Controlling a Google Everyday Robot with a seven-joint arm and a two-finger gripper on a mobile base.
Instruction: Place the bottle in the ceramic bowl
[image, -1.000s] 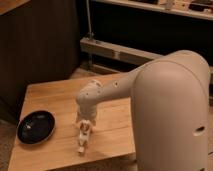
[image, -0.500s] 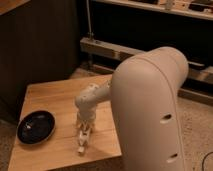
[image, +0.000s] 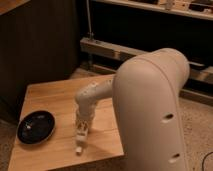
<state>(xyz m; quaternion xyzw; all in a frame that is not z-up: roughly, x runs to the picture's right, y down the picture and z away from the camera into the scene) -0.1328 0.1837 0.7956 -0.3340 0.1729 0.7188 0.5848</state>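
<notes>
The ceramic bowl (image: 36, 126) is a shallow glossy black dish on the left part of the wooden table (image: 55, 97), with a small pale speck inside. The bottle (image: 79, 142) is small and whitish-cream, near the table's front edge to the right of the bowl, its white end pointing toward the front. My gripper (image: 82, 129) hangs straight down from the pale arm (image: 95, 95), right over the bottle's upper end and at or very close to it. The bottle is a short gap away from the bowl's rim.
The large pale arm housing (image: 152, 110) fills the right side and hides the table's right part. A dark cabinet wall (image: 40, 45) stands behind the table. Metal shelving rails (image: 110, 50) run at the back right. Speckled floor lies around the table.
The arm's big housing has swung left and closer in the view. The gripper and bottle stay at nearly the same spot on the table; the bowl has not moved.
</notes>
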